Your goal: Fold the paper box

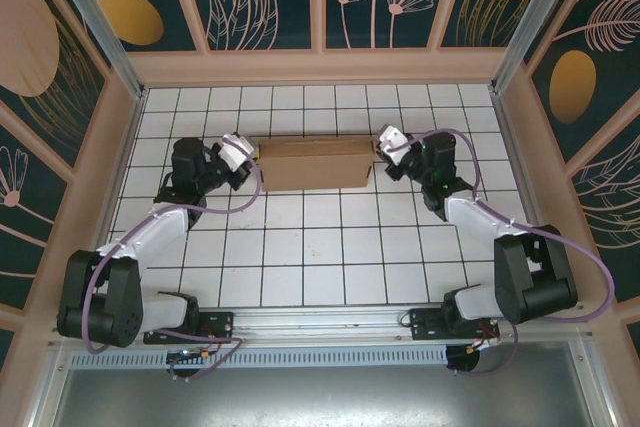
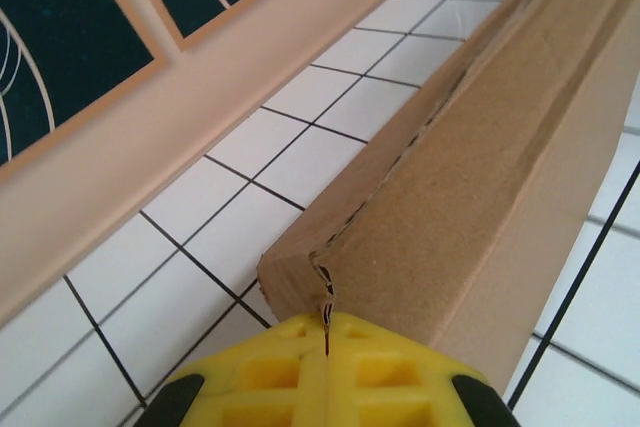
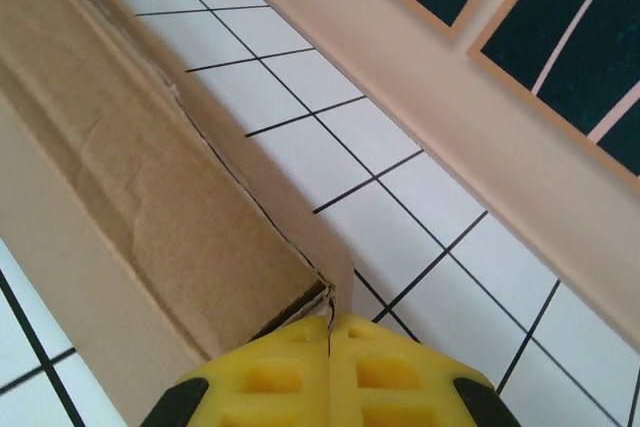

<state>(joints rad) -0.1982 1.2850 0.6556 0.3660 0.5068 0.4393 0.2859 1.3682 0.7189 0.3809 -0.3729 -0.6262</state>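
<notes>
The paper box (image 1: pixel 315 164) is a brown cardboard shape standing upright across the far middle of the tiled floor. My left gripper (image 1: pixel 250 155) is at its left end and my right gripper (image 1: pixel 383 142) at its right end. In the left wrist view the yellow jaws of the left gripper (image 2: pixel 327 325) are shut on the thin cardboard edge at the corner of the box (image 2: pixel 470 167). The right gripper (image 3: pixel 330 322) is likewise shut on the end flap edge at the corner of the box (image 3: pixel 130 177).
A peach-coloured back wall ledge (image 1: pixel 320 67) runs a few tiles behind the box, with side walls (image 1: pixel 110 177) left and right. White tiled floor (image 1: pixel 320 257) stretches between the box and the arm bases.
</notes>
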